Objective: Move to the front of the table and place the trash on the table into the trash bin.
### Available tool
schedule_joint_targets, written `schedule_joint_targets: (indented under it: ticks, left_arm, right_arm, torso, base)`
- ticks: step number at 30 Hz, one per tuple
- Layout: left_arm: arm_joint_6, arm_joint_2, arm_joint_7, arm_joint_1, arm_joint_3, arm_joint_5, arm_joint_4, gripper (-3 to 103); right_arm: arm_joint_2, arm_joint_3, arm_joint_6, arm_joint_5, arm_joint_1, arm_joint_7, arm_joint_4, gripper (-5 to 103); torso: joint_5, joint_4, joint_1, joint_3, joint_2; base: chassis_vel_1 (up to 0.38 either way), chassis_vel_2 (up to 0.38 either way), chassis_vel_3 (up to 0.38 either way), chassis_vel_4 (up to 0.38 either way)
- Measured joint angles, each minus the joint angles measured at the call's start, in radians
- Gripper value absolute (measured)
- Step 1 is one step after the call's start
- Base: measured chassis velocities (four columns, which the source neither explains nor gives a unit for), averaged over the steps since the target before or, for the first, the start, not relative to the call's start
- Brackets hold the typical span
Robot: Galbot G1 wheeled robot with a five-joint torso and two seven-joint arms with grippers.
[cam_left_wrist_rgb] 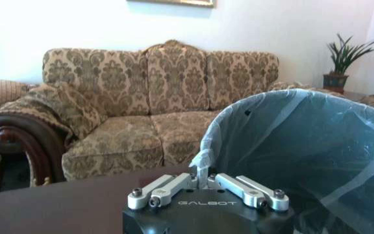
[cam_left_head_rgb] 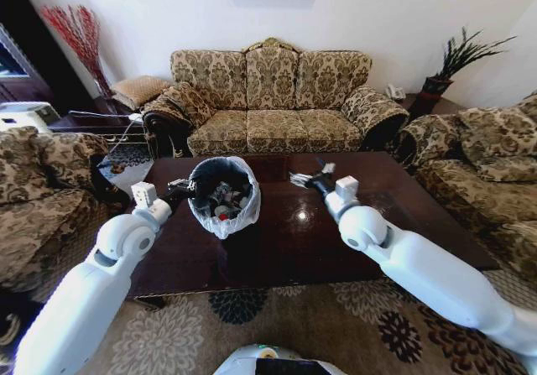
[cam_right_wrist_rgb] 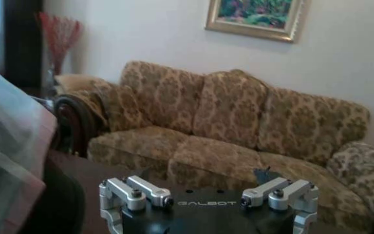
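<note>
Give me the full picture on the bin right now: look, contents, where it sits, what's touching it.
The bin is small, round and black, lined with a translucent white bag folded over the rim. It stands upright on the dark table, toward its left front. Inside lies mixed trash: pale scraps and something red. The left pincer is at the rim's left side, shut on a pinch of bag edge, as the left wrist view shows. The right pincer is open above the table to the bin's right, not touching it.
</note>
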Motion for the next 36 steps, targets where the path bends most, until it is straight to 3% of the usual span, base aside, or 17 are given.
schedule_joint_targets:
  ticks: [14,20,22,25,26,28,32,36]
  left_arm:
    - [-0.008,-0.015,0.009,0.036,-0.020,0.000,-0.047,1]
    - [-0.008,-0.014,0.008,0.056,-0.020,0.002,-0.071,1]
    - [-0.008,-0.014,0.007,0.070,-0.023,0.002,-0.083,1]
    - [-0.007,-0.014,0.006,0.082,-0.028,0.004,-0.095,1]
    - [-0.007,-0.013,0.006,0.094,-0.032,0.009,-0.104,1]
    - [-0.007,-0.015,0.005,0.116,-0.046,0.017,-0.118,1]
    - [-0.007,-0.020,0.005,0.136,-0.059,0.021,-0.130,1]
    - [-0.007,-0.027,0.001,0.172,-0.091,0.027,-0.155,1]
  right_arm:
    - [0.036,0.012,-0.018,-0.023,-0.044,0.062,-0.097,100]
    - [0.047,0.051,0.008,-0.035,-0.095,0.051,-0.109,100]
    - [0.057,0.069,0.029,-0.035,-0.123,0.023,-0.126,100]
    - [0.075,0.079,0.031,-0.006,-0.138,0.011,-0.146,100]
    - [0.102,0.081,0.031,0.013,-0.146,0.006,-0.173,100]
    - [0.161,0.078,0.039,0.015,-0.147,-0.021,-0.244,100]
    - [0.228,0.057,0.043,0.011,-0.132,-0.039,-0.317,100]
    - [0.339,0.017,0.043,-0.008,-0.096,-0.039,-0.416,100]
  torso:
    - [0.0000,-0.0007,0.000,0.000,0.000]
    - [0.0012,-0.0003,0.000,0.000,0.000]
    - [-0.0008,-0.0009,0.000,0.000,0.000]
    - [-0.0006,-0.0011,0.000,0.000,0.000]
    - [0.0025,-0.0009,0.000,0.000,0.000]
    - [0.0005,-0.0011,0.000,0.000,0.000]
    - [0.0000,-0.0005,0.000,0.000,0.000]
    - [-0.0007,0.0015,0.000,0.000,0.000]
  base:
    - [-0.153,-0.158,0.168,0.162]
    - [-0.323,-0.300,0.279,0.306]
    - [-0.332,-0.327,0.296,0.312]
    - [-0.202,-0.273,0.231,0.230]
    - [-0.121,-0.196,0.158,0.146]
    - [-0.076,-0.088,0.088,0.016]
    - [-0.031,-0.027,0.018,0.008]
    - [0.066,0.078,-0.021,-0.027]
